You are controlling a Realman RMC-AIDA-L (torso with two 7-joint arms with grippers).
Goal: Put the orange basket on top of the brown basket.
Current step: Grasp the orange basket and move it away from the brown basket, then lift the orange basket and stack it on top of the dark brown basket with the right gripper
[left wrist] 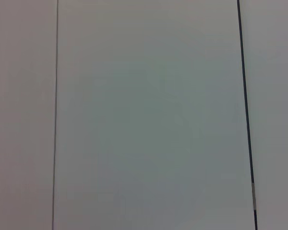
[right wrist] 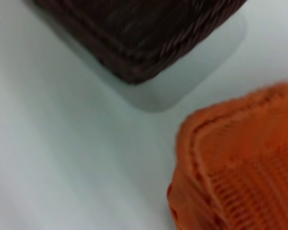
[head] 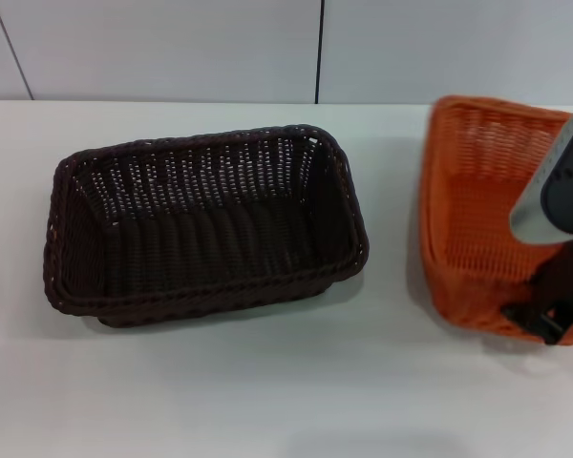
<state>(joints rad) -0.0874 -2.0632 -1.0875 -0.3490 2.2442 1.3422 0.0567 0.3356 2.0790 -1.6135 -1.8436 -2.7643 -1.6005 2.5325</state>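
step in hand, as i judge it: the grasp-and-lift of the orange basket [head: 473,215], with nothing stacked yet. my right gripper [head: 552,320] sits at the near rim of that basket, at its near right corner, black finger hardware against the braided edge. i can't tell how the jaws stand; the arm's silver link covers most of them, so i can't say whether the rim is pinched. the right wrist view shows no fingers, just the basket's corner close under the camera and a corner of the brown basket at the top.

relative to the jaws: the orange basket is touching or just under them and runs away from them toward the wall [head: 172,48]. it looks slightly tipped, which may mean a lift is starting, not sure.

farther out, across a strip of bare white table [head: 267,382], the brown basket [head: 205,224] sits upright and empty, well apart from the jaws on the left arm's side. the two baskets are not touching.

next move, my call: confirm a firm hold on the rim, raise the orange basket clear of the brown rim, carry it across, square up the long sides, then lower it. risk: a one-corner hold lets it swing or tilt.

the left gripper is not visible anywhere; its wrist camera sees only blank panel.
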